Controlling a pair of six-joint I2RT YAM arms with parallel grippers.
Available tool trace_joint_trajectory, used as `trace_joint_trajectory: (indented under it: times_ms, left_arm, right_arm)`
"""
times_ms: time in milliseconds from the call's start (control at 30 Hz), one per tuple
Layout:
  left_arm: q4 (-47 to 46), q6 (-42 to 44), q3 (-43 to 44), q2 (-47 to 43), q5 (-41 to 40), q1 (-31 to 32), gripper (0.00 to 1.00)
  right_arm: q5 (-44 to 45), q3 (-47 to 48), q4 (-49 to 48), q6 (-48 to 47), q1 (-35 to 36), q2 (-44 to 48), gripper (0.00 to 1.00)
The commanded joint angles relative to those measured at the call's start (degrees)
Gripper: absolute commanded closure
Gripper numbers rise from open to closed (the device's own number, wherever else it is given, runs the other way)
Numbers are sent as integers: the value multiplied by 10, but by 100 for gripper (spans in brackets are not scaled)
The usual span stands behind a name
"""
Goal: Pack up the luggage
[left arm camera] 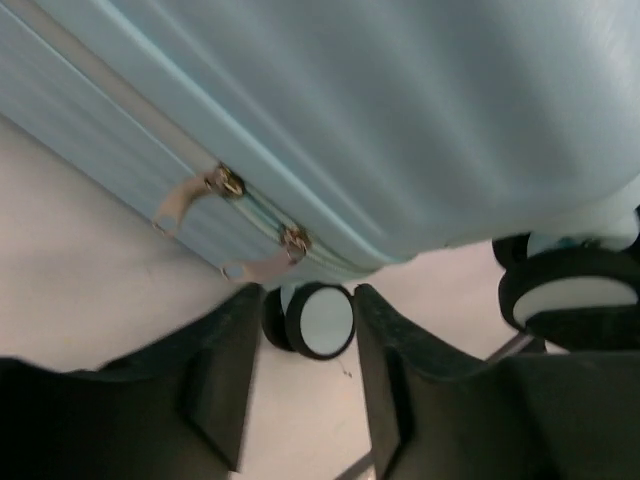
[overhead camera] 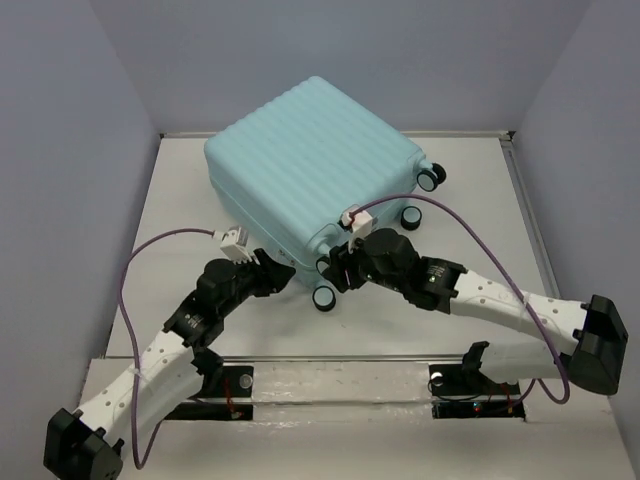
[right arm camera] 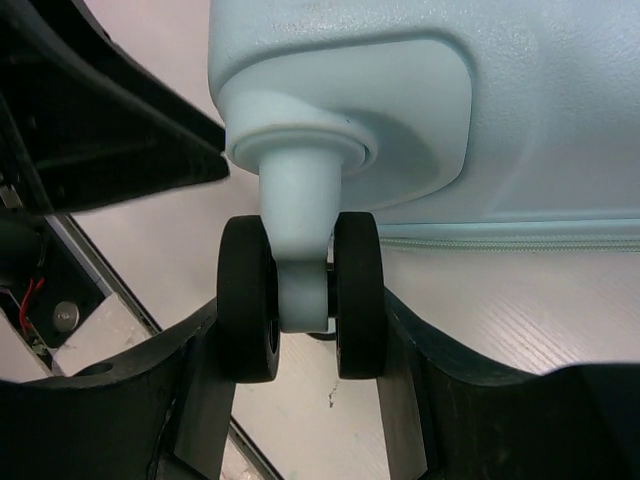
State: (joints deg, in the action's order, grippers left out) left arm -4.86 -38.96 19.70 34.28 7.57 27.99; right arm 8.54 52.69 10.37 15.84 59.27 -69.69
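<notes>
Luggage [overhead camera: 310, 160]: closed, lying flat, far centre of table [overhead camera: 470, 200]. 2 metal zip pulls [left arm camera: 190, 200] on the near seam.

Right gripper [right arm camera: 302, 350]: jaws part-open, pads pressed on both tyres of the near-corner twin caster wheel [right arm camera: 248, 300].

Left gripper [left arm camera: 305, 340]: near left of case, jaws apart, holding nothing.

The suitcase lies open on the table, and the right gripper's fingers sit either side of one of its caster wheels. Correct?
Not quite: the suitcase is closed, as the top view shows. The right gripper does have its fingers either side of a caster wheel.
</notes>
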Motion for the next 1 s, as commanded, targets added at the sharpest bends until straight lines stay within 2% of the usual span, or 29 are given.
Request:
trace_joint_trajectory:
  times_ms: [0,267,367,533,700,867,967]
  left_arm:
    - [-6,8,-19,-7,-65,82,38]
    - [-25,49,22,80,-198,187,37]
    - [-29,70,48,128,-246,202,47]
    - [-41,101,87,203,-258,212,50]
    - [-49,125,99,219,-288,218,50]
    - [-69,153,111,245,-260,220,51]
    - [-73,168,118,258,-262,221,60]
  right_arm:
    - [2,-18,60,-5,-38,31,93]
    - [-4,-39,72,-10,-56,65,93]
    - [-6,-45,72,-12,-61,81,93]
    - [-13,-52,75,-16,-66,91,93]
    - [-20,-58,74,-16,-66,97,93]
    - [-26,-56,74,-16,-66,94,93]
    - [-29,-56,74,-15,-66,97,93]
